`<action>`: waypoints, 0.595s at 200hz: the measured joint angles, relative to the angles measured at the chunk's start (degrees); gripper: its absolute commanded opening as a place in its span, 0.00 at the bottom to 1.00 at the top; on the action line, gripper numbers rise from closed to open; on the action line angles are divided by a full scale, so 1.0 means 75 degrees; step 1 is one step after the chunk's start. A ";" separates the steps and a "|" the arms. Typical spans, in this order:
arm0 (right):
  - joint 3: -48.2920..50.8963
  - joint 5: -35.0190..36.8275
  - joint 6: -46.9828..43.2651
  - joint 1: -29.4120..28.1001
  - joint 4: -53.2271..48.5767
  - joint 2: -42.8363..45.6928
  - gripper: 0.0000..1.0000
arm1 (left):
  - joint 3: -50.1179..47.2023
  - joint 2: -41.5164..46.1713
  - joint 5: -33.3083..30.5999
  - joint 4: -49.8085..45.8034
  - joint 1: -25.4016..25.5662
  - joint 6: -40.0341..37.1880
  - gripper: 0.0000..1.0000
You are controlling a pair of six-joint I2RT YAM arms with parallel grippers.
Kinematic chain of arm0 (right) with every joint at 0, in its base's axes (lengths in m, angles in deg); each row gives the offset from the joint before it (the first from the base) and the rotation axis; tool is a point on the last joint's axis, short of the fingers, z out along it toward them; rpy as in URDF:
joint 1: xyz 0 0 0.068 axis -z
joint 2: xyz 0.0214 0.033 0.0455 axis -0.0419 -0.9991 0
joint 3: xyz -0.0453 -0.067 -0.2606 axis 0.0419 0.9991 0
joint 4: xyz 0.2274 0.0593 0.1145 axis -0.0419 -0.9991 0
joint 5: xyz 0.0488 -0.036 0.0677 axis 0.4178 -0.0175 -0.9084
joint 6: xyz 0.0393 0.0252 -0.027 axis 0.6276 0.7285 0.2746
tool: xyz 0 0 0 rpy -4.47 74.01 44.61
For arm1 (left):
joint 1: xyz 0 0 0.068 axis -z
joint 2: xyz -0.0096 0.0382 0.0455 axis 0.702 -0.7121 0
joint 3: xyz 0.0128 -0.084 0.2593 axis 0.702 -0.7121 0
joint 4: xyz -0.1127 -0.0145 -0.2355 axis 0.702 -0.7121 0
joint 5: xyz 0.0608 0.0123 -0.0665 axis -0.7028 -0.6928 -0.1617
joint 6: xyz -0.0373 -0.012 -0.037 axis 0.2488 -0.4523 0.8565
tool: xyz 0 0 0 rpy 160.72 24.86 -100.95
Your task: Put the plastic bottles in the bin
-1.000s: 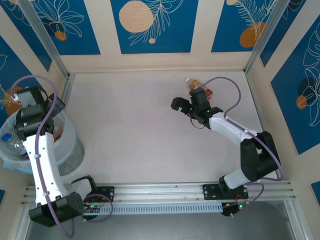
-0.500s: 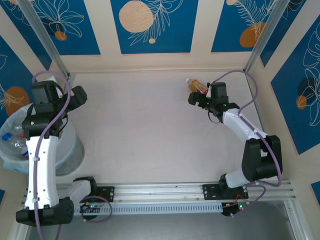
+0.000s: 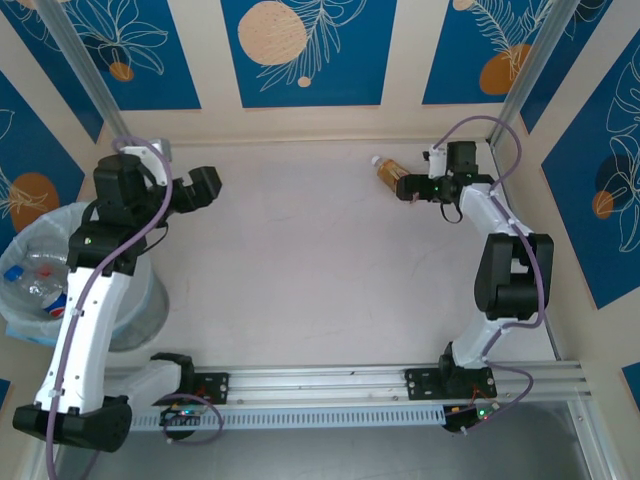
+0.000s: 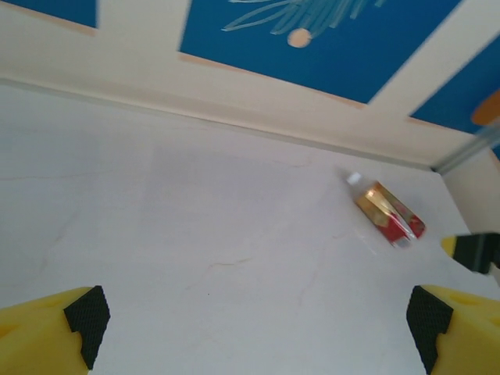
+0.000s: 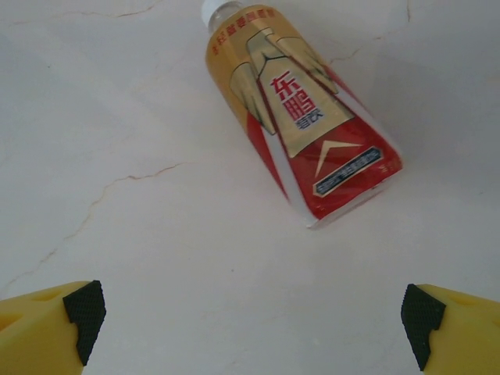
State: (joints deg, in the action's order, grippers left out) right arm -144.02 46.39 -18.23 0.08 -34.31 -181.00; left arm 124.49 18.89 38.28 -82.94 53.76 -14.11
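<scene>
While bin (image 3: pixel 145 300) holds several btls (image 3: pixel 40 285) | 1 red-label btl (image 5: pixel 301 117) lies on table (image 3: pixel 300 260)

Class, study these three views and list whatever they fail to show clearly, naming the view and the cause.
- Number of bottles in the bin: top view, the frame's left edge and the left arm cover part.
- Base of the lone bottle: top view, right tool hides it.
- Its fill level: right wrist view, label covers the body.
- Its label text: left wrist view, blurred and small.

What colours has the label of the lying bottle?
The label is gold and red; right wrist view.
</scene>
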 measured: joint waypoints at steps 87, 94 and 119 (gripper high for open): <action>-0.3314 -0.0740 -0.2498 0.0446 -0.2014 -0.2783 1.00 | -0.0195 -0.0283 -0.0530 0.0096 0.0475 -0.0224 0.99; -0.3488 -0.0778 -0.2661 0.0446 -0.2165 -0.2943 1.00 | -0.0210 -0.0280 -0.0595 0.0093 0.0484 -0.0230 0.99; -0.3882 -0.0801 -0.3185 0.0414 -0.2556 -0.3357 1.00 | -0.0233 -0.0280 -0.0799 0.0090 0.0487 -0.0230 0.99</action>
State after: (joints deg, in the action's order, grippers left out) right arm -173.13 40.38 -42.12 3.18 -53.48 -206.18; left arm 122.74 16.79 32.29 -82.26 57.41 -15.84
